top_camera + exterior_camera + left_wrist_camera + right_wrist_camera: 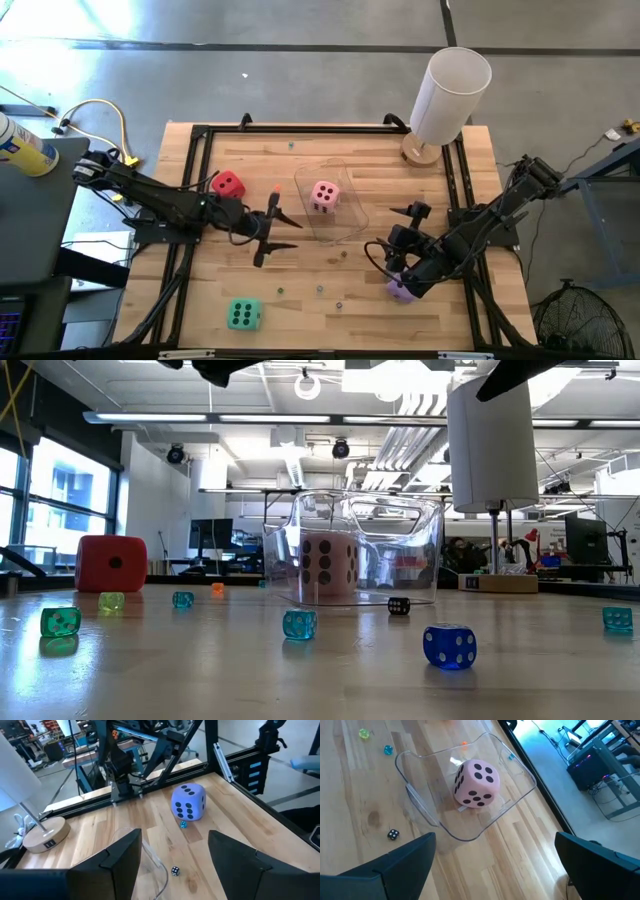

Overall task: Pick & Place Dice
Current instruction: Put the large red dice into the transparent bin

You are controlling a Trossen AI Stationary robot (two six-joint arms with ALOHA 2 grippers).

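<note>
From above, the pink die (324, 194) sits inside the clear bin (348, 222) near the middle of the table (470, 310). The red die (228, 184) lies to the bin's left, the green die (243, 314) near the front left edge, and the purple die (401, 291) is mostly hidden under the right arm, only a sliver showing.

The left wrist view gives what the overhead one hides: the purple die (188, 802) whole, resting on the wood with a tiny blue die (183, 824) just beside it, and a lamp base (44, 833) off to one side. The right wrist view looks down on the pink die (476, 783) in the bin (420, 802), with a small black die (393, 834) on the wood near the bin's wall.

The low view shows the many small dice scattered across the front of the table, among them a blue one (449, 645) and a teal one (299, 623), with the pink die (325, 566) seen through the bin's wall and the red die (111, 563) far left. The green die does not appear there.

The left gripper (284, 230) hangs between the red die and the bin, fingers spread apart and holding nothing. The right gripper (411, 222) sits just right of the bin, above the purple die, jaws wide and empty. A white lamp (448, 98) stands at the far right corner
</note>
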